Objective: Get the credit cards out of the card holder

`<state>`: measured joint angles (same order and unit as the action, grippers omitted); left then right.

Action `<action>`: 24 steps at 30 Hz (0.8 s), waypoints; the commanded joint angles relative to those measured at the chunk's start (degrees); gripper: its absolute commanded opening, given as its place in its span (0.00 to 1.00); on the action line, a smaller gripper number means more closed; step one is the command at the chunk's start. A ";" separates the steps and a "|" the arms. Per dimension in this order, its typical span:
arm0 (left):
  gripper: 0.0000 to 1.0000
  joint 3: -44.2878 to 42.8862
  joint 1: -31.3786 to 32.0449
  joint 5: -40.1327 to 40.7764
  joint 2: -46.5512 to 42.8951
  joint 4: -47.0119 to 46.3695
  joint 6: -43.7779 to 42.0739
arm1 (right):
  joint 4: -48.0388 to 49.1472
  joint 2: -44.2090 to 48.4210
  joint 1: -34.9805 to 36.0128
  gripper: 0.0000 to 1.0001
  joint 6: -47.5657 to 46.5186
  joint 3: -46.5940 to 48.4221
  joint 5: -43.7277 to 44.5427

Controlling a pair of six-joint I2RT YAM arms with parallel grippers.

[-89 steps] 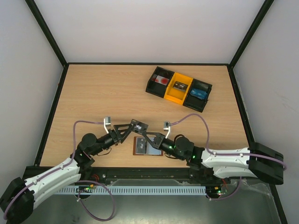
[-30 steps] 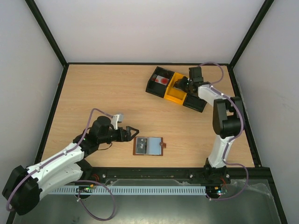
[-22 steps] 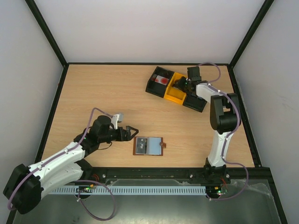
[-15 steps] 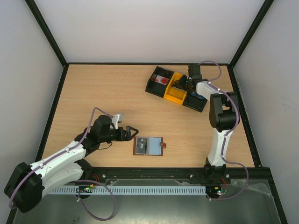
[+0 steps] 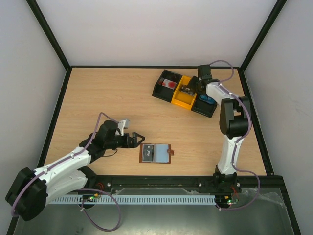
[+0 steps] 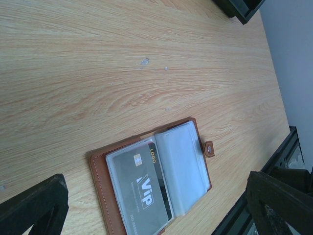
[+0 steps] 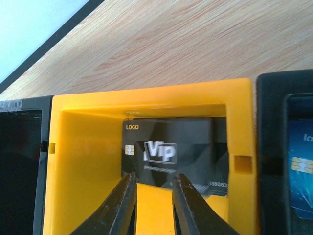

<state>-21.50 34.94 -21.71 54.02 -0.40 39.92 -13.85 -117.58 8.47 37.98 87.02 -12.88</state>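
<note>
Card holder [image 6: 146, 188]: lies open and flat on the table [image 5: 98, 98] close to the near edge, snap tab towards my right; one dark VIP card [image 6: 142, 191] sits in its clear sleeve, and the other sleeve looks empty to me
Left gripper [image 5: 141, 138]: spread wide, poised just beside the holder's left edge, touching nothing
Right gripper [image 7: 152, 205]: at the far side, tips dipped into the yellow bin [image 7: 83, 161] of the tray [image 5: 161, 90]; jaws parted only a little, bare yellow floor between them
Card in bin [image 7: 173, 152]: a second dark VIP credit card, face to my wrist camera, leaning on the bin's far wall, not pinched
Neighbour bin: a blue card [image 7: 301, 181] lies in the black compartment to the right
Step in hand, as I judge it: finishing the drop-off
Doing it well: I open wider first, then lift straight up so neither fingertip drags the card over the wall
Next need: pin the holder with the left gripper before pulling the last card
</note>
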 commanded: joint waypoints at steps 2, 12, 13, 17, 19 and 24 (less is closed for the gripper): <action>1.00 -0.22 -0.31 -2.43 0.41 -0.21 0.26 | -4.35 4.34 -0.38 0.23 0.58 1.82 2.74; 1.00 -1.55 -0.37 -4.41 2.58 0.66 -1.98 | -2.86 10.19 -0.18 0.25 3.17 -4.89 -0.81; 1.00 -1.45 -0.39 -4.67 2.76 0.59 -2.03 | -2.18 11.51 -0.17 0.25 3.58 -6.59 -1.15; 1.00 -1.55 -0.34 -5.28 3.81 0.60 -1.67 | 0.42 16.59 0.40 0.28 4.81 -13.63 -3.20; 1.00 -1.19 -0.37 -6.27 4.25 -0.40 -1.14 | 0.76 19.12 0.98 0.28 4.93 -16.57 -3.50; 1.00 -0.52 -0.34 -6.63 6.48 -2.42 -0.27 | 2.61 26.55 4.36 0.29 5.83 -25.95 -4.25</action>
<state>-21.52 34.94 -26.94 58.92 -0.97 39.22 -13.28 -96.60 10.00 42.65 66.65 -15.90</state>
